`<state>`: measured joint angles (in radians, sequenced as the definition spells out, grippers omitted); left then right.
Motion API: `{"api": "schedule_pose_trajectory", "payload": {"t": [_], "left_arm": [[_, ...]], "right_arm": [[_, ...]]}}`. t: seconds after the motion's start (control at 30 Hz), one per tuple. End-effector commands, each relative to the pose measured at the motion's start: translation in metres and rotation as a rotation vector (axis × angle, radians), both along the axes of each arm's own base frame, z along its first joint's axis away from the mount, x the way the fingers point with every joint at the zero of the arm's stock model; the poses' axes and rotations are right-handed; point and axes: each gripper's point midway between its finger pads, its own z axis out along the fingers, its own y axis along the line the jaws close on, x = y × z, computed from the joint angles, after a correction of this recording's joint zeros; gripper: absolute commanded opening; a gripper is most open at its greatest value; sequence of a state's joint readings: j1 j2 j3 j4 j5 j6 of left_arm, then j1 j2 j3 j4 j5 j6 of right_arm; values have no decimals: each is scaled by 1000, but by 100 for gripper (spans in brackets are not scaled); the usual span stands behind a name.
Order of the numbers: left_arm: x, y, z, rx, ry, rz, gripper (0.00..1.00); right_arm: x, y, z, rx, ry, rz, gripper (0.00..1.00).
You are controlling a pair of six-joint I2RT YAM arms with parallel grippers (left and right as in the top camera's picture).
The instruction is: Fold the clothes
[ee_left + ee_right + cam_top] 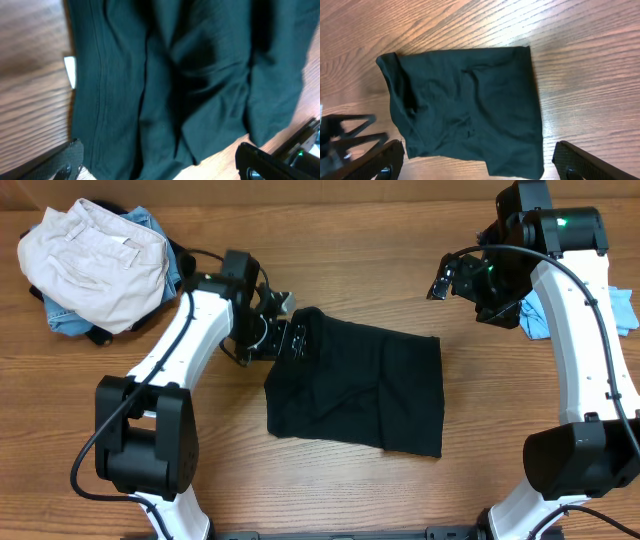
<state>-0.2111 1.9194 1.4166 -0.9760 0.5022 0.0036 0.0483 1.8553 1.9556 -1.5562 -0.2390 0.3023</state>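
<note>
The black T-shirt (360,385) lies folded into a rough rectangle in the middle of the wooden table. It fills the left wrist view (190,85), where a small white label (70,71) shows at its edge, and it lies flat in the right wrist view (470,107). My left gripper (283,332) is open and hovers at the shirt's upper left corner, holding nothing. My right gripper (447,277) is open and empty, raised above the table to the upper right of the shirt.
A pile with cream trousers (95,260) over light blue cloth sits at the back left. A blue cloth (535,315) lies behind the right arm at the back right. Bare wood surrounds the shirt.
</note>
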Motion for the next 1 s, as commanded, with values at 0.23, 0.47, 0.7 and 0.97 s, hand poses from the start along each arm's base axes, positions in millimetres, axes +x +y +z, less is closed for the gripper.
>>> {"api": "schedule_pose_trajectory", "payload": {"t": [0.23, 0.47, 0.7, 0.97], "left_arm": [[17, 13, -42, 88, -106, -97, 100], [8, -12, -59, -76, -58, -176, 100], [-1, -10, -55, -137, -35, -205, 100], [1, 0, -48, -203, -35, -185, 100]], "right_arm": [[-32, 64, -24, 49, 97, 174, 96], [-33, 73, -23, 69, 103, 173, 96], [-47, 103, -39, 46, 138, 187, 43], [-68, 177, -125, 312, 165, 245, 18]]}}
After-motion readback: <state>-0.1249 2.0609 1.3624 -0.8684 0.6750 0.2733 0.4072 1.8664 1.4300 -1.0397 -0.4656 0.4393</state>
